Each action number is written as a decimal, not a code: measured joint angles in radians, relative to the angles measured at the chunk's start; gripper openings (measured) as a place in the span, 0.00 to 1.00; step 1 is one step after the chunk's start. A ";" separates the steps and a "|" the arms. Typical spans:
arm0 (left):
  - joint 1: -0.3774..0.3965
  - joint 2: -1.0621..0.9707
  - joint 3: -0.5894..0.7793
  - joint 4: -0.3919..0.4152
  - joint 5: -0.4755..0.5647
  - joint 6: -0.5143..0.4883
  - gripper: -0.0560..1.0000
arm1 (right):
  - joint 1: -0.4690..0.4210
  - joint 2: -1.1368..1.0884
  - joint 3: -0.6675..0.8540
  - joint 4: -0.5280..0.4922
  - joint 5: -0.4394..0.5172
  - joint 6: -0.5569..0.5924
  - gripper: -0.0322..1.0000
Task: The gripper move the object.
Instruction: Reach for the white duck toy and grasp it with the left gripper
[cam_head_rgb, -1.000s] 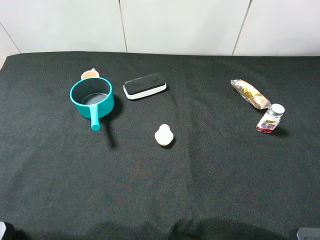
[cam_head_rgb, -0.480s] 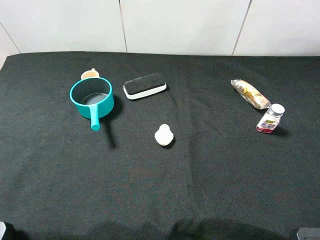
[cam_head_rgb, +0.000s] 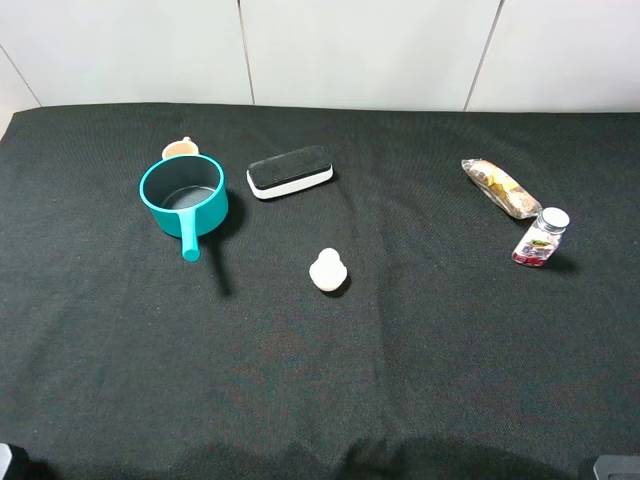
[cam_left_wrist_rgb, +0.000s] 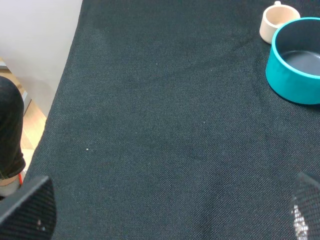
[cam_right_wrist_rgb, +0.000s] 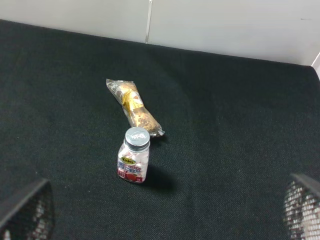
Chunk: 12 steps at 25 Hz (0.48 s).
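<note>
**Obs:** Pincer status?

**Op:** I read the left pincer (cam_left_wrist_rgb: 167, 212) as spread wide with nothing between its jaws. It hangs over bare black cloth worktop (cam_left_wrist_rgb: 150, 150), with the teal plastic pot (cam_left_wrist_rgb: 295, 70) and the small beige cup (cam_left_wrist_rgb: 278, 20) ahead of it. The right pincer (cam_right_wrist_rgb: 164, 210) is likewise spread and empty. It faces the small clear bottle with a silver cap (cam_right_wrist_rgb: 134, 160) and the crinkly wrapped snack (cam_right_wrist_rgb: 132, 107).

**Obs:** And the object?

**Op:** The cream-white rounded lump (cam_head_rgb: 327, 271) sits knob up near mid-worktop, touching nothing. It is nearer the black-and-white rectangular eraser (cam_head_rgb: 290, 171) than the bottle. Neither wrist camera sees it.

**Obs:** Step in hand?

**Op:** My judgement is that the approach has not begun. Next I'd choose an arm, bring it over the lump, descend, and close on the wide base rather than the knob. Being rounded, it may slip.
</note>
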 joint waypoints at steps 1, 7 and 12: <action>0.000 0.000 0.000 0.000 0.000 0.000 0.99 | 0.000 0.000 0.000 0.000 0.000 0.000 0.70; 0.000 0.000 0.000 0.000 0.000 0.000 0.99 | 0.000 0.000 0.000 0.000 0.000 0.000 0.70; 0.000 0.000 0.000 0.000 0.000 0.000 0.99 | 0.000 0.000 0.000 0.000 0.000 0.000 0.70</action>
